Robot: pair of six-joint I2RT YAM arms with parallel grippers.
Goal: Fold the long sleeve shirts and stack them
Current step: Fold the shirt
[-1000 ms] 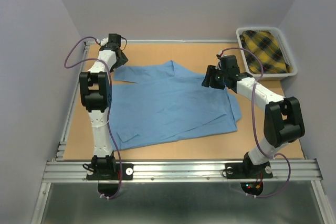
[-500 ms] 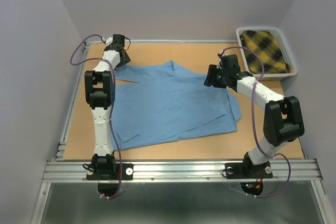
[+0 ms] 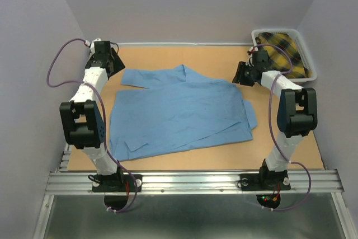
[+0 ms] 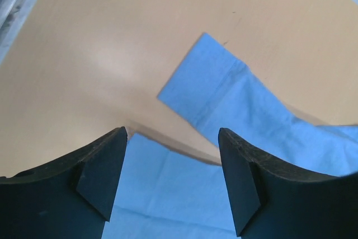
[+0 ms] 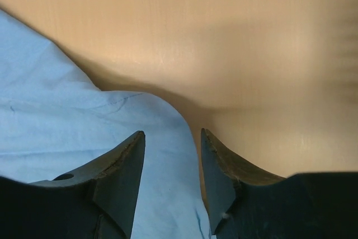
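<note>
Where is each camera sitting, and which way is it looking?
Top camera: high behind the robot, looks down on the table, blue shirt and bin; left arm and right arm show.
Left wrist camera: rides the left arm, looks down at a sleeve end; the open left gripper shows.
Right wrist camera: rides the right arm, looks down at the shirt's edge; right gripper shows.
All three see the blue shirt and table.

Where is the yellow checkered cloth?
In the top view, the yellow checkered cloth lies inside the white bin at the far right corner of the table, just beyond the right gripper.
</note>
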